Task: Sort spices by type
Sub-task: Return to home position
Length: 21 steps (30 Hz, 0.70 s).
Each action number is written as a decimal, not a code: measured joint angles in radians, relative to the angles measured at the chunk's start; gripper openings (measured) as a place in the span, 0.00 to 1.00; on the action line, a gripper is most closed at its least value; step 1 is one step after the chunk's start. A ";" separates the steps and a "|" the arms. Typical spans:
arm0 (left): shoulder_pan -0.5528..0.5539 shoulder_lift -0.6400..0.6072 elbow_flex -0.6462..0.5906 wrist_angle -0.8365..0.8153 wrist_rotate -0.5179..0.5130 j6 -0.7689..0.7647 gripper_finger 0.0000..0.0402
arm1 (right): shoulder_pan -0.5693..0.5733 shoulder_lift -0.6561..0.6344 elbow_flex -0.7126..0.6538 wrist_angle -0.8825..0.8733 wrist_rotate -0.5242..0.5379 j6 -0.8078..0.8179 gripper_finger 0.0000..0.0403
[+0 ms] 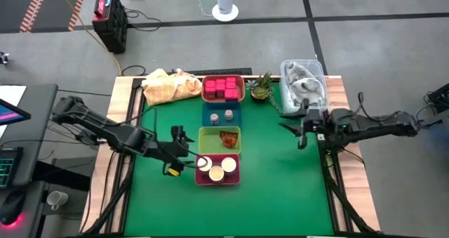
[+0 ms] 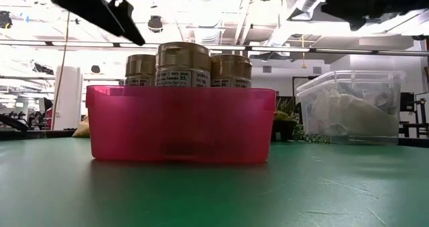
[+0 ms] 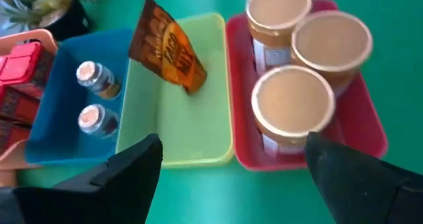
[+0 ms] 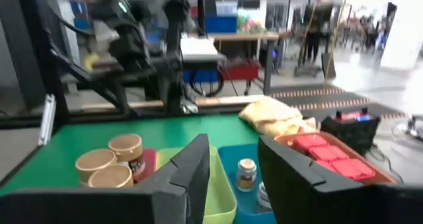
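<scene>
Four trays run in a line down the middle of your green table (image 1: 280, 189), from 12 o'clock to 6 o'clock, and every spice you can see sits in one of them. At the 12 o'clock end, the salmon tray (image 1: 243, 90) holds the pink-red cubes (image 1: 223, 88). Next comes the blue tray (image 1: 235, 120), with two grey shaker jars (image 1: 214, 116) standing side by side. After it, the green tray (image 1: 210, 141) carries the orange-brown packet (image 1: 229, 137), which your left wrist view shows tilted rather than flat. At the 6 o'clock end, the red tray (image 1: 217, 183) holds three tan-topped jars (image 1: 217, 173), upright and packed close together. In the low view they rise above the tray's rim.

Your left claw (image 1: 179, 152) hangs at 9 o'clock of the red tray, just beside it. It points at the trays with its fingers spread wide and nothing between them. Your right claw (image 1: 295, 131) sits at 3 o'clock of the green tray, well apart from it. It is partly closed, with a gap between its fingers and nothing held.

Around the salmon tray you have a yellow cloth (image 1: 168, 86) at 9 o'clock, a small potted plant (image 1: 261, 89) just beside it at 3 o'clock, and a clear plastic box (image 1: 303, 83) past the plant.
</scene>
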 joint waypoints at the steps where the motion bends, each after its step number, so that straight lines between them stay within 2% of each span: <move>1: 0.008 -0.032 -0.049 0.058 0.002 0.001 0.88 | 0.004 -0.040 -0.012 -0.008 0.000 -0.011 0.39; 5: 0.048 -0.154 -0.219 0.271 0.017 0.006 0.88 | 0.025 -0.194 -0.038 -0.044 0.001 -0.041 0.39; 11: 0.092 -0.303 -0.406 0.450 0.024 0.004 0.88 | 0.064 -0.413 -0.091 -0.121 0.001 -0.082 0.39; 21: 0.092 -0.458 -0.625 0.599 0.026 0.006 0.88 | 0.061 -0.419 -0.089 -0.224 0.024 -0.121 0.39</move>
